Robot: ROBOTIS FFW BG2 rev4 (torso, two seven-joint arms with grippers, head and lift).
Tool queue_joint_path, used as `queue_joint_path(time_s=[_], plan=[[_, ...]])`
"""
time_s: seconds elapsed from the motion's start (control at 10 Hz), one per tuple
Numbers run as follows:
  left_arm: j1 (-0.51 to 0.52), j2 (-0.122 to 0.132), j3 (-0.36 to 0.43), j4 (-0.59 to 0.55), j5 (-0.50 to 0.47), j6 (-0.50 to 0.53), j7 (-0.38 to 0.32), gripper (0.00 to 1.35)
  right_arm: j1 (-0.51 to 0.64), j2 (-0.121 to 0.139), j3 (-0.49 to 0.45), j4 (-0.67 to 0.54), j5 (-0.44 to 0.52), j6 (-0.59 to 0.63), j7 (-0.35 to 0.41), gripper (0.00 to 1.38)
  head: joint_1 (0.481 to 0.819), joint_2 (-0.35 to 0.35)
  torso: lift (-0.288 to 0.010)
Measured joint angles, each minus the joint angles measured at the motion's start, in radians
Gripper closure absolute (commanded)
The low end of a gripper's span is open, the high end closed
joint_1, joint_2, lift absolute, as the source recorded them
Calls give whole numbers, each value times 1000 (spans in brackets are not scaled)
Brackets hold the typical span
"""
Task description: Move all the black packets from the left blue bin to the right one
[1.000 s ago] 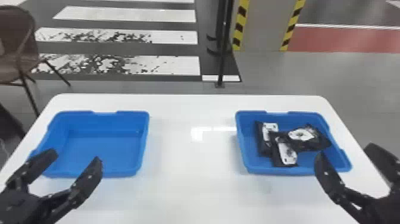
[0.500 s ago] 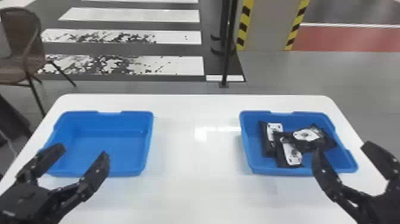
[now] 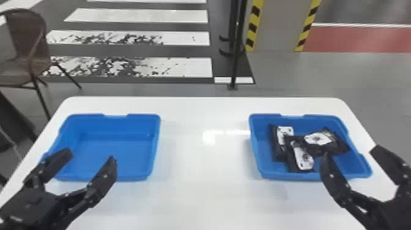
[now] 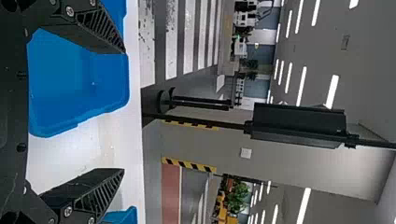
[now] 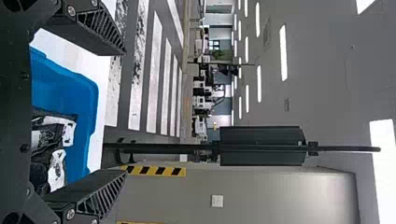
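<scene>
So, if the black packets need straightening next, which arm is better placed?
Right, probably: the open right gripper is near the right bin holding the packets; the left gripper is by the left bin.

Black packets (image 3: pixel 302 157), seemingly three, overlapping, in right bin (image 3: pixel 259 146)

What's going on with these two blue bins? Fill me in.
The robot isn't handling anything right now: its left gripper is open and empty by the left bin, and its right gripper is open and empty by the right bin. The black packets, three that I can make out, lie bunched and partly overlapping in the right bin. No packet shows in the left bin, so the transfer looks finished.
</scene>
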Motion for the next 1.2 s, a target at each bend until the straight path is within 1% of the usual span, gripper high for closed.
queue_joint_path(time_s=[1.2], plan=[[10, 0, -6, 0, 8, -5, 0, 140, -7, 0, 5, 12, -20, -1, 0, 125, 695, -21, -140]])
